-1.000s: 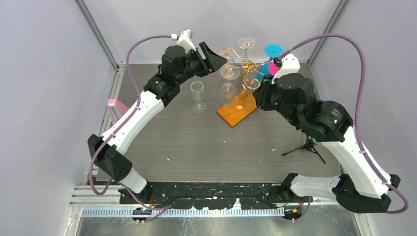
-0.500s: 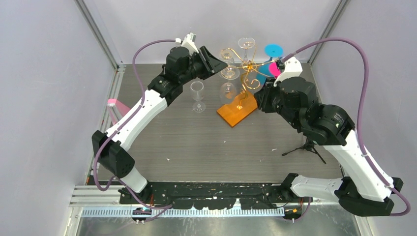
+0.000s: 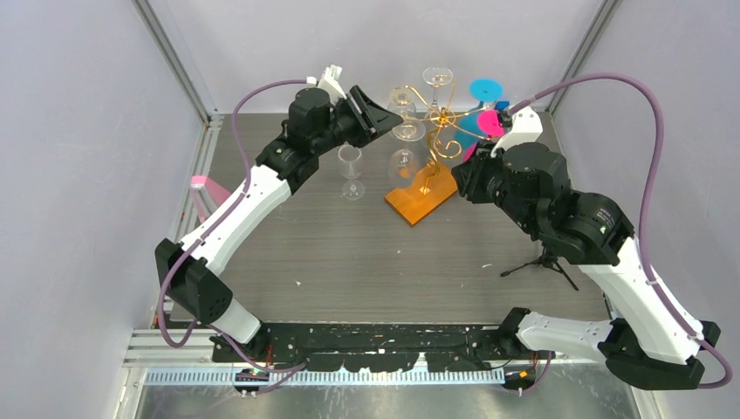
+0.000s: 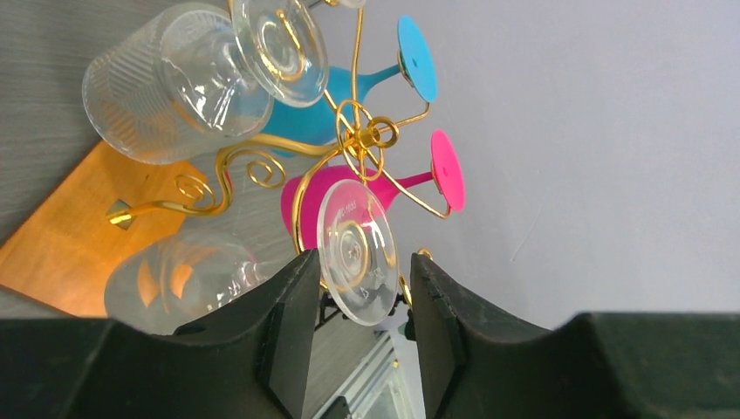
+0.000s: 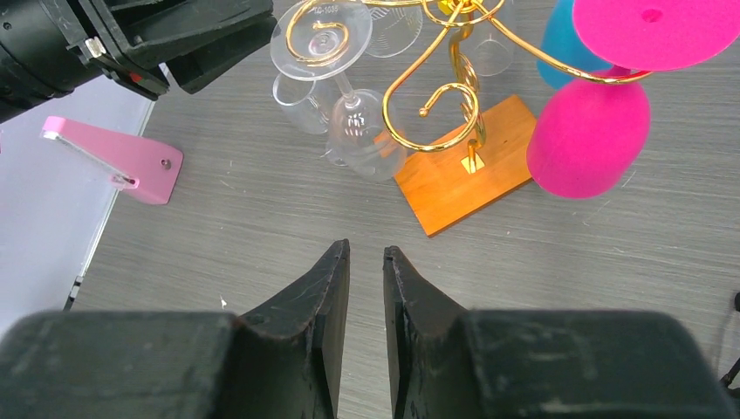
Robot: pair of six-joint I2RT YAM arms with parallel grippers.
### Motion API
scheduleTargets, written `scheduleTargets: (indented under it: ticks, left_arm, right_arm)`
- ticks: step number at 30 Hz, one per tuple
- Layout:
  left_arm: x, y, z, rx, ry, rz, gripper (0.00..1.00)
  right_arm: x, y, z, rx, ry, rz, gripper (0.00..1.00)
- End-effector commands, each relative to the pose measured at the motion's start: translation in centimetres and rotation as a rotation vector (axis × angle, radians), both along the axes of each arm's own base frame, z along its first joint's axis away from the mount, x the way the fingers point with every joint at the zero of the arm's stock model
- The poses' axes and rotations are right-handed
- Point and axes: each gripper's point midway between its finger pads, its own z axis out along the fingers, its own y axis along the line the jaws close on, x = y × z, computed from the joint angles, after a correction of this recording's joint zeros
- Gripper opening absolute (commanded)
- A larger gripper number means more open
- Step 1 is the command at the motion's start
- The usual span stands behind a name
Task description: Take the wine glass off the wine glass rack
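Observation:
The wine glass rack (image 3: 441,122) is gold wire on an orange base (image 3: 421,196) at the back centre. Clear, blue and pink glasses hang upside down on it. My left gripper (image 3: 390,115) is open at the rack's left arm. In the left wrist view its jaws (image 4: 362,288) stand either side of the round foot of a clear wine glass (image 4: 356,253); the left finger is close to the rim, and contact is not clear. That glass also shows in the right wrist view (image 5: 320,39). My right gripper (image 5: 366,253) is almost shut with a narrow gap, empty, above the table in front of the base (image 5: 467,175).
A clear glass (image 3: 350,166) stands upright on the table left of the rack. A pink block (image 3: 202,183) lies at the left edge. A small black tripod (image 3: 545,260) stands at the right. The pink glass (image 5: 589,131) hangs close to my right wrist.
My left gripper has stayed at the rack's left arm. My right gripper has hardly moved.

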Motion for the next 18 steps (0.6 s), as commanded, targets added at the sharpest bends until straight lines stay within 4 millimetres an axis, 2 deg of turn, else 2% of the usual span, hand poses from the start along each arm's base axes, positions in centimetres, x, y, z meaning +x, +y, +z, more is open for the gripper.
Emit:
scheduleTargets:
  ticks: [1, 18]
  left_arm:
    - [-1.4, -0.2, 2.7, -0.109, -0.011, -0.043, 0.44]
    - [-1.0, -1.3, 1.1, -0.209, 0.115, -0.051, 0.38]
  right_arm:
    - [0.1, 0.0, 1.5, 0.065, -0.045, -0.014, 0.26]
    - [0.1, -0.5, 1.0, 0.065, -0.049, -0.031, 0.25]
